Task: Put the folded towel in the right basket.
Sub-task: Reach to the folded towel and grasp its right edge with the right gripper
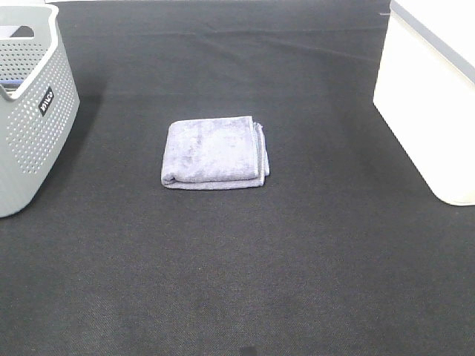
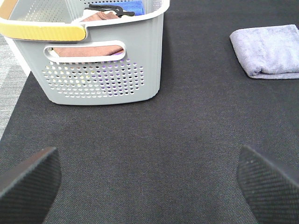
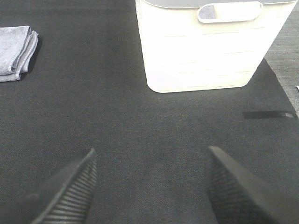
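The folded towel (image 1: 215, 153) in the middle of the frame is soft, napped cloth, matt and slightly fuzzy. Under it the mat (image 1: 237, 297) is dark woven fabric, matt, with a fine, tight grain. The grey basket (image 1: 33, 126) at the upper left is smooth plastic with a faint sheen, its walls pierced with small round holes. The white basket (image 1: 427, 126) at the upper right is smooth, solid-walled plastic. The left gripper (image 2: 147, 150) and right gripper (image 3: 152, 150) have black fingers (image 2: 30, 184) with matt, finely ribbed faces.
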Robot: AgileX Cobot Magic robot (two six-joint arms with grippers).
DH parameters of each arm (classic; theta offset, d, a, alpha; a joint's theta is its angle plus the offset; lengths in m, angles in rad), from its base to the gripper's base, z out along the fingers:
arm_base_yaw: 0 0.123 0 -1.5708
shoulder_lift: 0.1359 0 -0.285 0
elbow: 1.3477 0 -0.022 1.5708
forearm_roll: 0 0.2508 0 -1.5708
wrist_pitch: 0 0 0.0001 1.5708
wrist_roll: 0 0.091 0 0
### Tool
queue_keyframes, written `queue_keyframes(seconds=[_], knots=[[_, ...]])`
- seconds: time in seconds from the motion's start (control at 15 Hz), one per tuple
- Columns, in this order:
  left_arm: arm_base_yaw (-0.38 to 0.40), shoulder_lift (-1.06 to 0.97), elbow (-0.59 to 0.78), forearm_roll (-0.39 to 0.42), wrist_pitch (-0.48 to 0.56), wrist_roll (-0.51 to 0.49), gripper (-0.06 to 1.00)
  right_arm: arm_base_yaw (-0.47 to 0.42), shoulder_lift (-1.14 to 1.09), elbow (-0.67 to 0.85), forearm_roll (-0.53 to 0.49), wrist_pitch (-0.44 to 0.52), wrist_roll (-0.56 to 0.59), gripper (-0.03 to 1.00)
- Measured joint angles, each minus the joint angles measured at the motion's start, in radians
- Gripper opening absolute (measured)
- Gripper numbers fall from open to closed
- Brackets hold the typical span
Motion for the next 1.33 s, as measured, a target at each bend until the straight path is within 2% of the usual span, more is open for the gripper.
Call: queue_keyframes(seconds=[1.33], knots=[[0.0, 0.0, 0.0, 0.0, 0.0, 0.0, 0.97, 0.0, 0.0, 0.0, 0.0, 0.0, 0.0, 0.63]])
